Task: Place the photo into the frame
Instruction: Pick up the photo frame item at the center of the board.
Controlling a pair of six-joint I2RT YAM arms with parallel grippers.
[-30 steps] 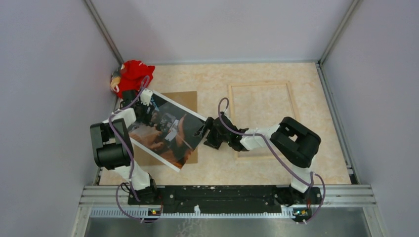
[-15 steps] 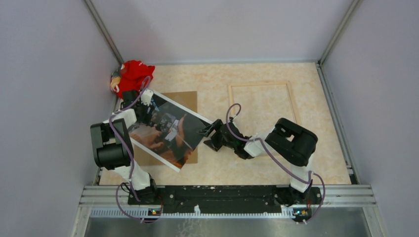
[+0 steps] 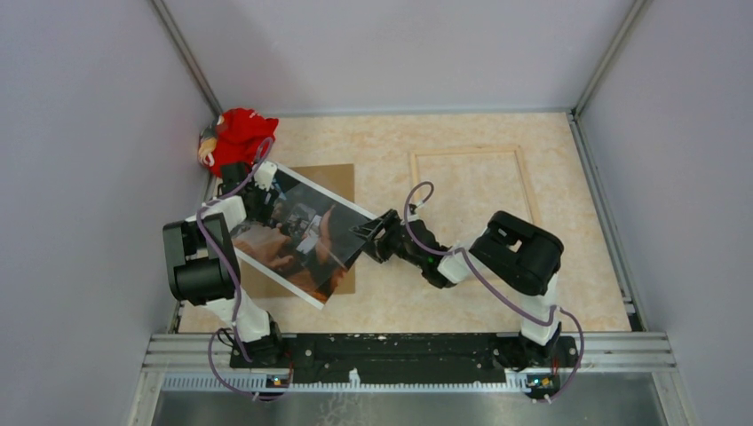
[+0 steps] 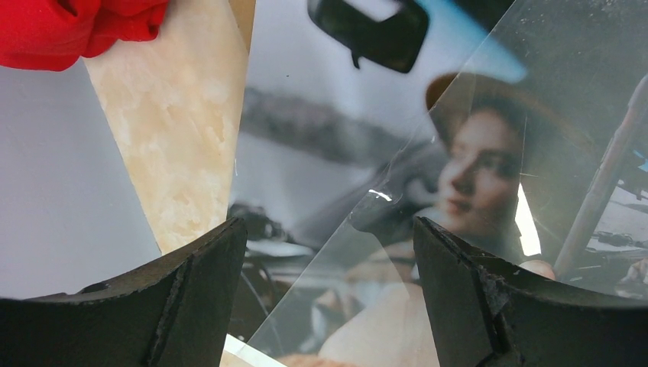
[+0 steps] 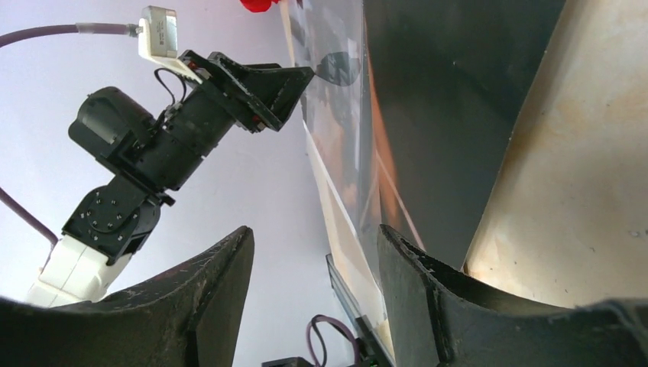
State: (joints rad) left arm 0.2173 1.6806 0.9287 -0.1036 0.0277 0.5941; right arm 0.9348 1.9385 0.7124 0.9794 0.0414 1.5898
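Observation:
The photo lies slanted at the left of the table, partly over the brown backing board, with its left edge raised near my left arm. A clear sheet covers part of the photo in the left wrist view. My left gripper hangs open above the photo's upper left part, jaws wide and gripping nothing. My right gripper is open at the photo's right corner. The photo's edge runs between its jaws, close to one finger. The frame lies flat at the back right.
A red cloth toy sits in the back left corner, right behind my left gripper. Grey walls close in the table on three sides. My right arm's elbow stands over the frame's near edge.
My right gripper has risen a little at the photo's right corner, and its jaws have narrowed. The left arm and the photo have hardly moved.

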